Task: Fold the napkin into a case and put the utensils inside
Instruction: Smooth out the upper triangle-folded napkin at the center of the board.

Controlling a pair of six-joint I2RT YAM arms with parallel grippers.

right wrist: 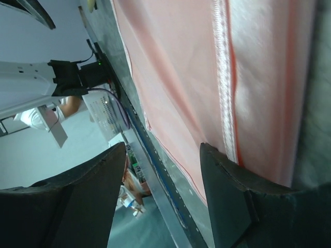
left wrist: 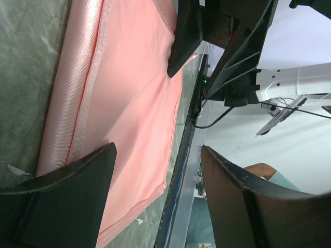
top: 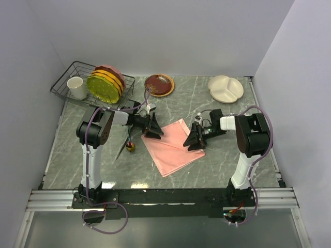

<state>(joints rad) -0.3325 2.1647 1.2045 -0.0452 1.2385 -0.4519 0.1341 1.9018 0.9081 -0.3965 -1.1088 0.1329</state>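
Observation:
The salmon-pink napkin (top: 170, 146) lies folded into a flat rectangle on the marble table, askew, with a doubled hem along its left side (left wrist: 67, 103). My left gripper (top: 153, 129) stands open at the napkin's far-left edge, one finger (left wrist: 67, 201) low over the folded hem, with nothing between the jaws. My right gripper (top: 195, 140) stands open at the napkin's right edge, one finger (right wrist: 243, 201) by the stitched hem (right wrist: 223, 77), and holds nothing. The utensils (top: 128, 145), one with a round gold head and one slim and dark, lie left of the napkin beneath the left arm.
A wire rack (top: 67, 77) at the back left holds several plates (top: 106, 83) and a white cup (top: 77, 88). A brown plate (top: 159, 84) and a white divided plate (top: 226, 89) sit along the back. The table's near edge rail (left wrist: 181, 170) runs just beyond the napkin.

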